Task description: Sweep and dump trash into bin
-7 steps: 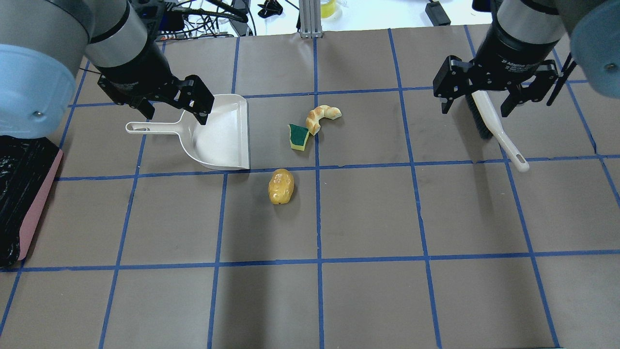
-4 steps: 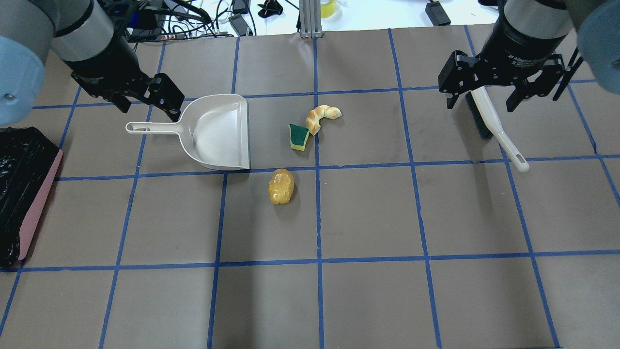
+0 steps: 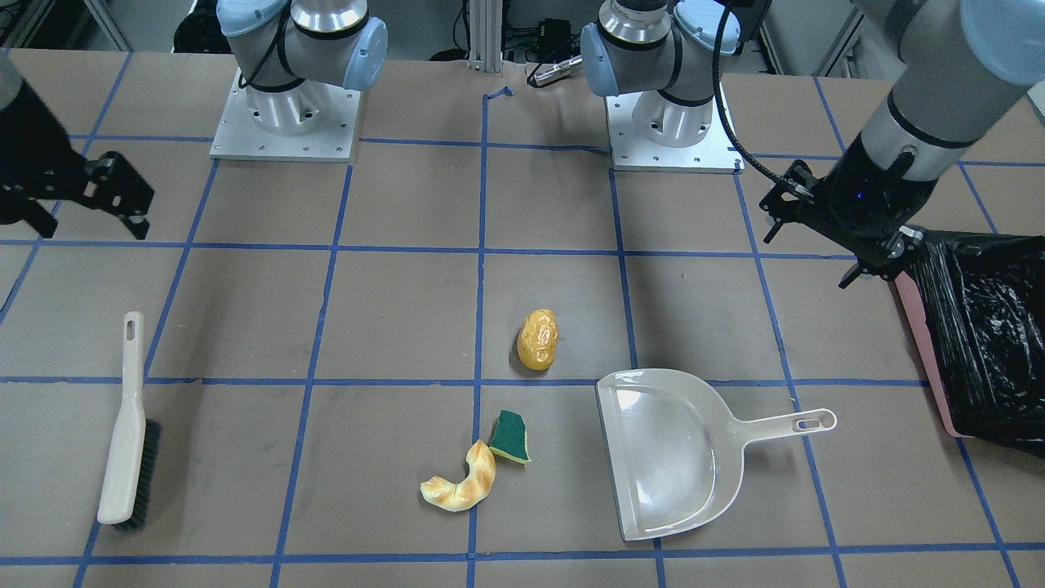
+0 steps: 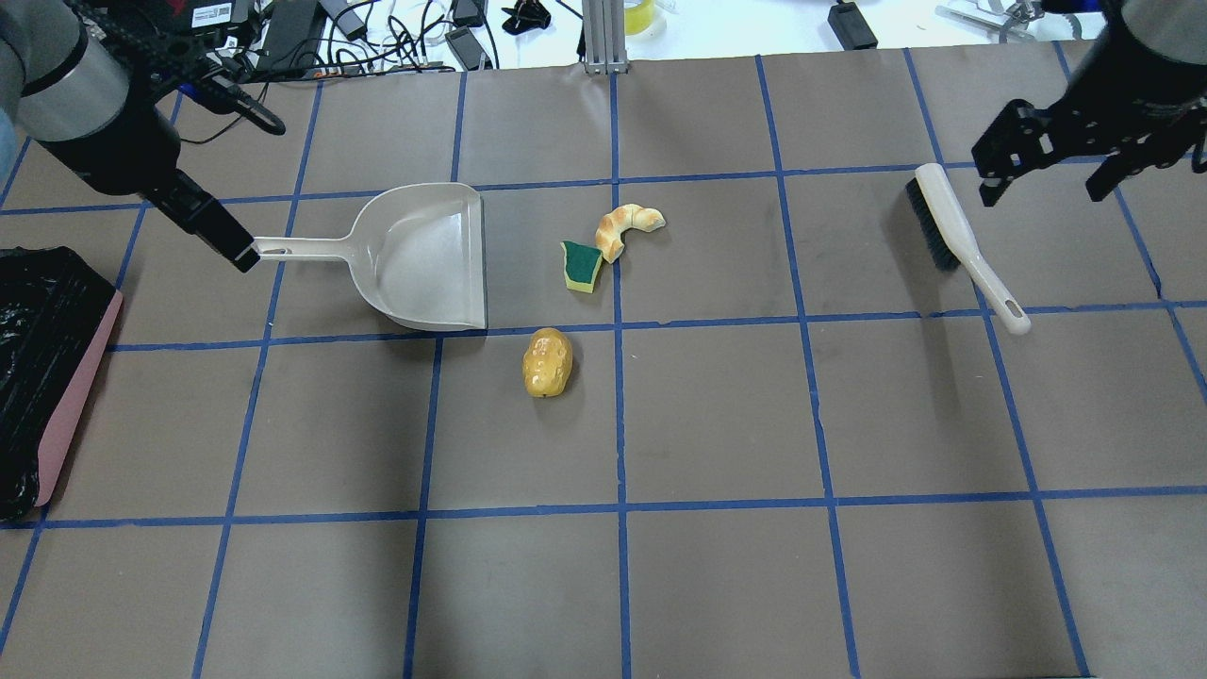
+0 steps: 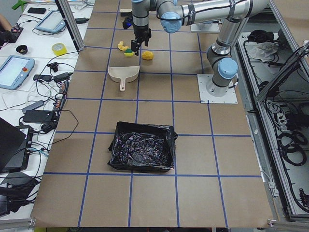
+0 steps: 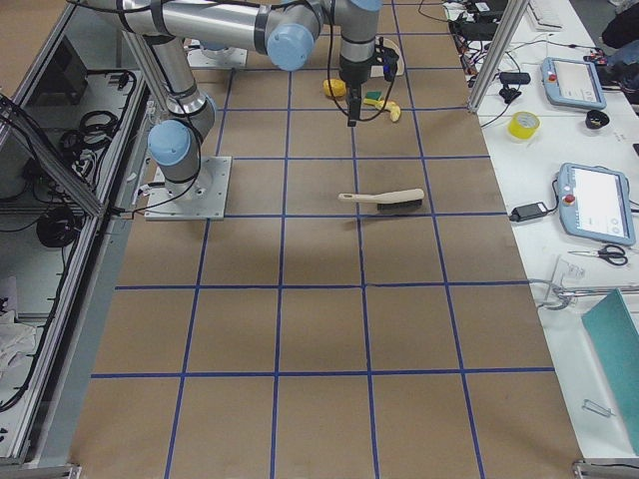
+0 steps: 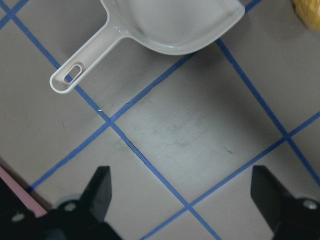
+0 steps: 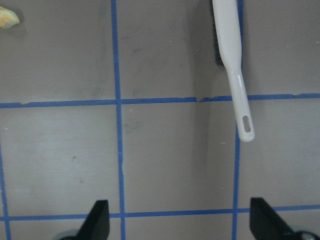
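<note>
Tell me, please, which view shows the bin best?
The exterior left view: the bin shows whole there, open top and all four sides visible. The overhead and front-facing views crop it at the frame edge; the left wrist view catches a pink sliver; the other two miss it.

table [image 4: 717, 424]: blue-taped grid | dustpan [image 4: 429, 259] | before its mouth: sponge [image 4: 582, 267], croissant [image 4: 627, 226], potato [image 4: 547, 362] | brush [image 4: 957, 240] same side, well apart | bin [image 4: 38, 377] past its handle

A lumpy yellow-orange potato toy [image 4: 547, 362] lies alone on its side. Farther from the robot, a curved golden croissant toy [image 4: 627, 226] lies flat, with a green-and-yellow sponge piece [image 4: 582, 267] at one end. The pink-sided bin [image 4: 80, 396], lined in crinkled glossy black, sits well apart at the robot's far left.
</note>
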Robot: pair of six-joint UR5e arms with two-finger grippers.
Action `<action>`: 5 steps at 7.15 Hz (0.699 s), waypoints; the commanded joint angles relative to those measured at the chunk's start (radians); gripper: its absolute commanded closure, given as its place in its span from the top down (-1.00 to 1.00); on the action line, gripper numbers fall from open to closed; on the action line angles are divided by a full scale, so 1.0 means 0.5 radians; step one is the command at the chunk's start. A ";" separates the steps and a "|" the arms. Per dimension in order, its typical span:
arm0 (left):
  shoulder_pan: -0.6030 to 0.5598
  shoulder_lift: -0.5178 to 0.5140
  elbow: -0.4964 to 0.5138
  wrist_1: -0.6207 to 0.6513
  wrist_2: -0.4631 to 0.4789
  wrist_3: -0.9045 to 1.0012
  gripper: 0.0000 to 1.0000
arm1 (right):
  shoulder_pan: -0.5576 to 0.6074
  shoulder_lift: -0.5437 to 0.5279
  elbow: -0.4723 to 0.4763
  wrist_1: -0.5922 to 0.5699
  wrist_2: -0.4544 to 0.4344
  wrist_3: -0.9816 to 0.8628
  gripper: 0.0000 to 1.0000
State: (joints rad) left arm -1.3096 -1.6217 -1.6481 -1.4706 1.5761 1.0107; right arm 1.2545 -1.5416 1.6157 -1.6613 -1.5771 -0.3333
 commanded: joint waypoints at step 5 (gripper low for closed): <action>0.079 -0.600 0.047 0.757 0.008 1.696 0.95 | -0.137 0.453 0.339 -0.751 -0.030 -0.287 1.00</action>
State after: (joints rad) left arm -1.2692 -1.8730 -1.6425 -1.1315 1.5777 1.7598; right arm 1.1862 -1.3516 1.7523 -1.9867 -1.5900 -0.4723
